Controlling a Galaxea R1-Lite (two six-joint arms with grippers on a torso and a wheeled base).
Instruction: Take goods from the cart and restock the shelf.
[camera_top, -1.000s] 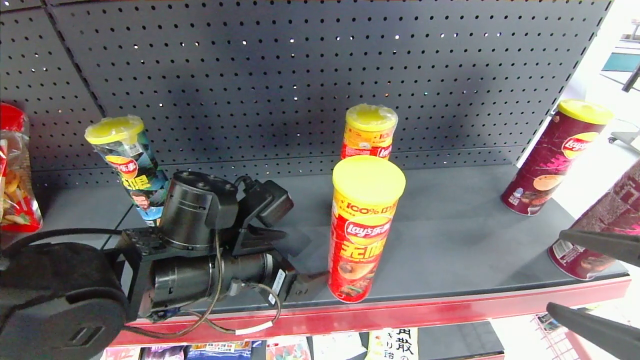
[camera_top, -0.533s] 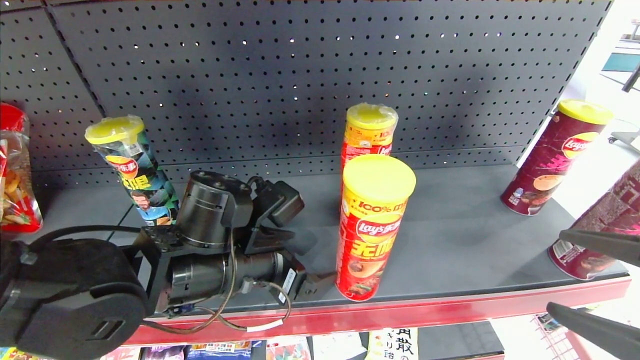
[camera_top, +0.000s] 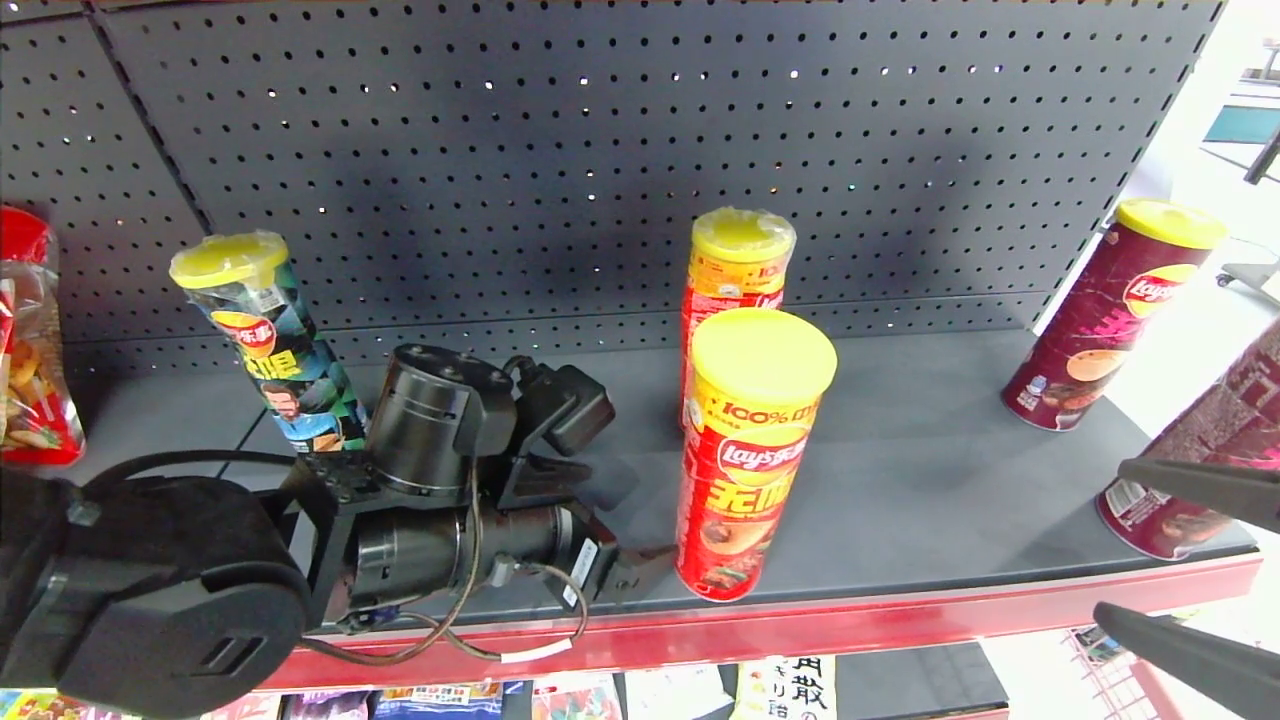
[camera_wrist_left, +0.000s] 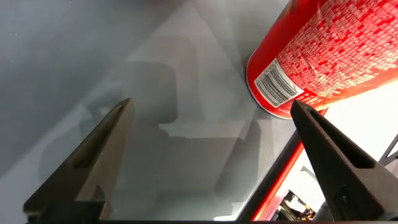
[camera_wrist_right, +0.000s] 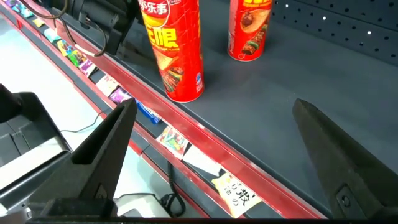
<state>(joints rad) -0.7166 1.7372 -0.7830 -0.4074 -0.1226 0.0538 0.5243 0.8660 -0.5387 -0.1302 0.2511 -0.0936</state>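
A red chips can with a yellow lid (camera_top: 750, 450) stands upright near the front edge of the grey shelf (camera_top: 900, 470). My left gripper (camera_top: 630, 530) lies low on the shelf just left of it, open, with one fingertip at the can's base. In the left wrist view the can (camera_wrist_left: 323, 56) sits beyond the open gripper (camera_wrist_left: 211, 106), close to one fingertip. A second red can (camera_top: 738, 262) stands behind the first. My right gripper (camera_top: 1108, 540) hangs open off the shelf's front right, holding nothing. The right wrist view shows both red cans (camera_wrist_right: 174, 46) (camera_wrist_right: 249, 28) past the open gripper (camera_wrist_right: 214, 106).
A blue-green can (camera_top: 275, 345) stands at the back left, beside a snack bag (camera_top: 30, 350). Two maroon cans (camera_top: 1110, 315) (camera_top: 1200, 460) stand at the right end. A pegboard wall (camera_top: 600, 150) closes the back. A red lip (camera_top: 900, 605) edges the shelf, with packets (camera_wrist_right: 236, 193) below.
My left arm has moved to the right along the shelf, and the front red can has shifted right with it. The right gripper has stayed still.
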